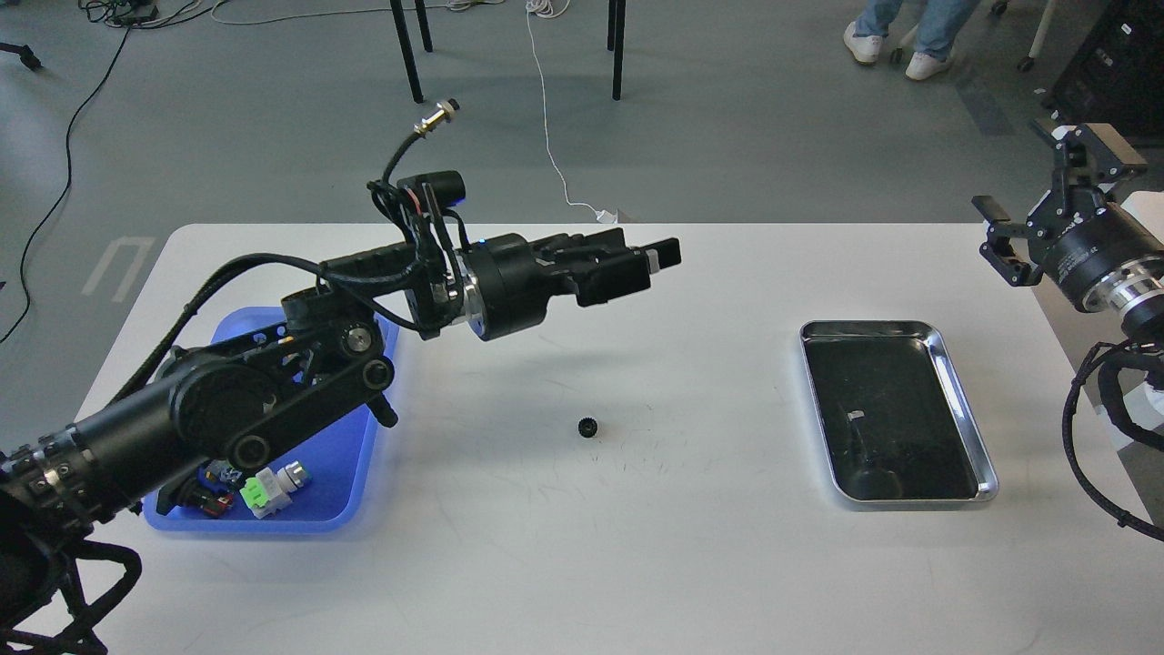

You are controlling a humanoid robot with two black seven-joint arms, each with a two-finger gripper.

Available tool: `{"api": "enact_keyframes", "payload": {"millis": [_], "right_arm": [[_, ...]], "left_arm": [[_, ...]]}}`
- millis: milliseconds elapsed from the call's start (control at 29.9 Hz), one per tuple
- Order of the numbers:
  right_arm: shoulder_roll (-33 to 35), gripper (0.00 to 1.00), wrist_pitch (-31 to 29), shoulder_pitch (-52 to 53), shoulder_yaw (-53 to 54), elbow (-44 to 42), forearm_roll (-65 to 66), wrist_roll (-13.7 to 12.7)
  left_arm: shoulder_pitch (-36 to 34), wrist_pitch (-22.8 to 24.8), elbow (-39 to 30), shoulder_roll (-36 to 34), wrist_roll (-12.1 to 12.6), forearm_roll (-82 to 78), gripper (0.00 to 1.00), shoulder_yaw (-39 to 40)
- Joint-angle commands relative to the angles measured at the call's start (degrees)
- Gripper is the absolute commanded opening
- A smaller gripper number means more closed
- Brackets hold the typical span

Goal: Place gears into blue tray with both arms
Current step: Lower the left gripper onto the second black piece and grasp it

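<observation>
1 small black round toothed gear (587,427) lies alone on the white table (564,564), roughly at its middle, well apart from both trays. It seems to rest flat with its hole facing upward, so it has no long axis to speak of; its teeth are too small to make out clearly. The rectangular blue plastic tray with rounded corners (341,491) sits at the table's left side, its long axis running away from the robot, and the left arm's thick links cover much of it. In its near end lie a few push-button switches (273,487), 1 with a green part and 1 with a grey cap. The left gripper (657,259) hangs above the table, pointing right and slightly away, beyond the gear and not touching it; its fingers lie close together with nothing seen between them. The shiny steel tray with a dark inside (964,405) lies at the right, long axis also running away. The right gripper (1037,205) is raised at the right edge past the table, its 2 fingers spread and bare.
</observation>
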State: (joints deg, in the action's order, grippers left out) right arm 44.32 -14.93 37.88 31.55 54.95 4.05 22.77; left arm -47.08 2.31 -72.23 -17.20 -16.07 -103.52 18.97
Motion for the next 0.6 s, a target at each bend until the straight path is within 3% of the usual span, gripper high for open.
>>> {"api": "enact_keyframes", "payload": {"millis": [0,268,568], "right_arm": [[0.24,0.95,-0.10,-0.08,0.26,0.68,0.00,-0.01],[0.32,0.95,0.08,-0.08,0.26,2.61,0.00,-0.01],[0.24,0.95,0.08,-0.08,0.70,3.85,0.00,-0.01]], "left_arm": [[-0.03,-7.31,3.14,2.78,-0.02,-12.74,0.87,-7.62],[1.64,-7.67,15.71,7.27,-0.54,-20.59,0.71,-9.74],[4.27,-7.58,17.65,6.04,-1.34,-20.59,0.66,-11.94]]}}
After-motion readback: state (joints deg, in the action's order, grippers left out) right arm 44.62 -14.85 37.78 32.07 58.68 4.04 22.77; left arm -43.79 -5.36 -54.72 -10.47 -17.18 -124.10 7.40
